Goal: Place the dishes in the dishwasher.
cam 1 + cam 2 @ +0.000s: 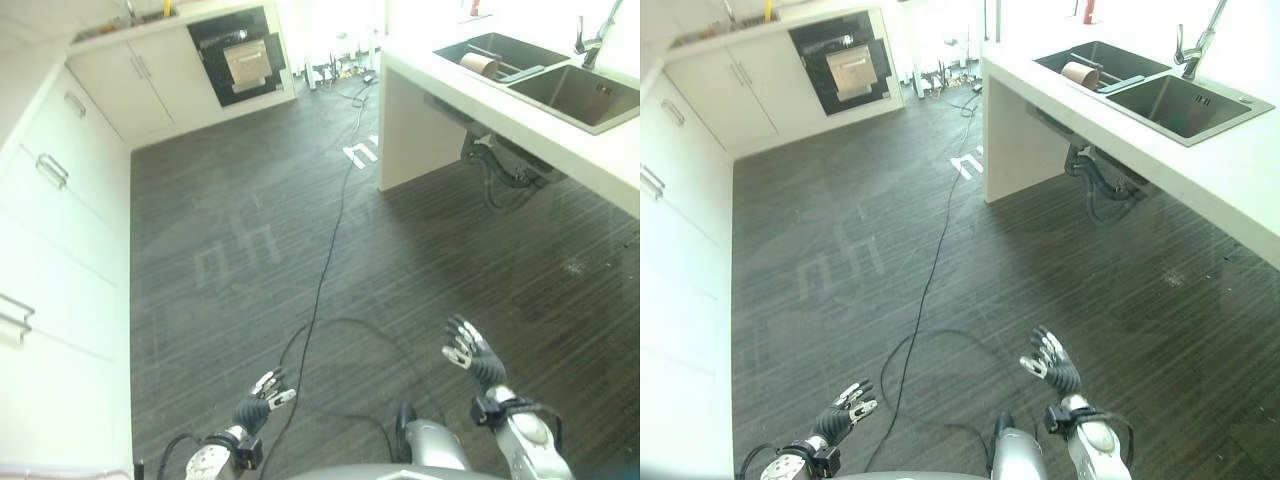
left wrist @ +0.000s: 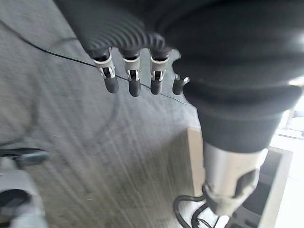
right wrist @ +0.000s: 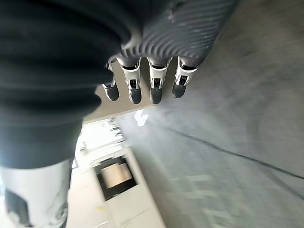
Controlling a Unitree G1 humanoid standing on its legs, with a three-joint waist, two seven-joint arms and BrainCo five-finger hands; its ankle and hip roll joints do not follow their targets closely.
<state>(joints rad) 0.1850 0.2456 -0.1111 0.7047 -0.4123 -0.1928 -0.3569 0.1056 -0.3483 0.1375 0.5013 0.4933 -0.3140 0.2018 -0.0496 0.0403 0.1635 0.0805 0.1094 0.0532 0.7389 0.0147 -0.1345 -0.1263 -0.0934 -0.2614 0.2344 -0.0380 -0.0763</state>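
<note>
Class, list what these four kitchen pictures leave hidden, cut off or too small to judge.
- Round brown thing in the sink: too small to tell a dish, both eye views.
- Dark-fronted appliance: inside unseen, far away.
- Countertop: cut off by the right edge.

Kitchen count
Two sink basins (image 1: 1185,103), one tap (image 1: 1200,40), one built-in oven (image 1: 240,55), one brown cup (image 1: 1077,73) in the sink.

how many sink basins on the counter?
2. Far basin holds a brown roll-like item; near basin sits by the faucet. Both in the white counter at right.
</note>
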